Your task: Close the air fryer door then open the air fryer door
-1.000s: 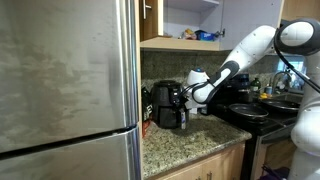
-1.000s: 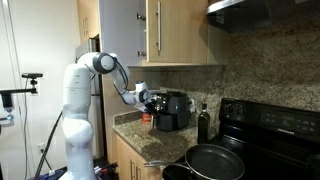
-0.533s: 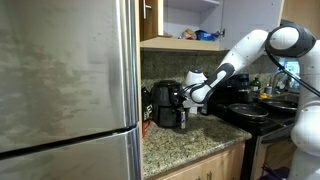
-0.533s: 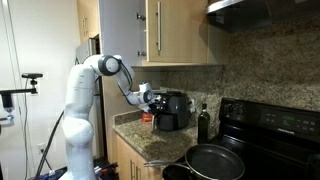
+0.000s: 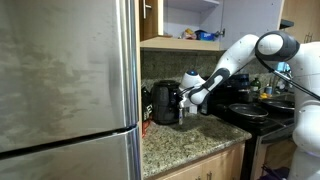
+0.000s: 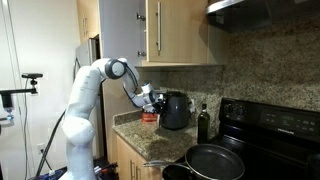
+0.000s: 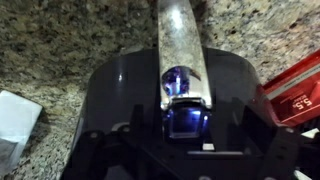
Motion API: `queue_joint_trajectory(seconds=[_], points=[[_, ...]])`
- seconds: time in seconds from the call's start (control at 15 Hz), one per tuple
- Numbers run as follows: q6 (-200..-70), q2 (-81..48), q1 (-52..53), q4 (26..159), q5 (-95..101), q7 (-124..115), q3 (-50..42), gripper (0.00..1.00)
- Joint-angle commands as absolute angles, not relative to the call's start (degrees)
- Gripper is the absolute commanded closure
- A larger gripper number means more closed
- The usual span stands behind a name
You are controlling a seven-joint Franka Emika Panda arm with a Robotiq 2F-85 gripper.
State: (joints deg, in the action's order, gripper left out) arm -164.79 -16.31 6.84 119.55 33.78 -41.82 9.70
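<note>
The air fryer [image 5: 166,103] is a small black round-topped appliance on the granite counter, and it shows in both exterior views [image 6: 176,110]. My gripper [image 5: 185,99] is right at its front, where the air fryer door sits flush against the body. In the wrist view the glossy black door [image 7: 120,95] fills the middle of the frame, with its silver handle strip [image 7: 182,50] and a blue-lit panel. The two dark fingers of my gripper [image 7: 186,142] stand wide apart on either side of the handle. My gripper also shows in an exterior view [image 6: 156,101].
A red box [image 6: 145,114] lies on the counter beside the fryer, also in the wrist view [image 7: 297,92]. A dark bottle [image 6: 204,122] stands past it. A black stove with a pan [image 6: 214,160] adjoins the counter. A steel fridge [image 5: 62,90] fills one side. Cabinets hang above.
My gripper has moved in toward the air fryer, and the door has gone from sticking out to lying flush against the body.
</note>
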Motion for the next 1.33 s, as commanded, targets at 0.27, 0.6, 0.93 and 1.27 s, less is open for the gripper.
queue_joint_trajectory(seconds=[0.27, 0.6, 0.93, 1.27], points=[[-168.44, -18.29, 11.31, 116.93, 45.55, -52.34, 4.56, 0.00], [-155.73, -8.58, 8.75, 127.08, 33.46, -42.30, 11.25, 0.00], [-152.87, -5.07, 11.44, 128.44, 29.98, -39.95, 9.84, 0.00], [-152.15, -1.17, 11.75, 131.59, 29.50, -39.53, 9.51, 0.00]])
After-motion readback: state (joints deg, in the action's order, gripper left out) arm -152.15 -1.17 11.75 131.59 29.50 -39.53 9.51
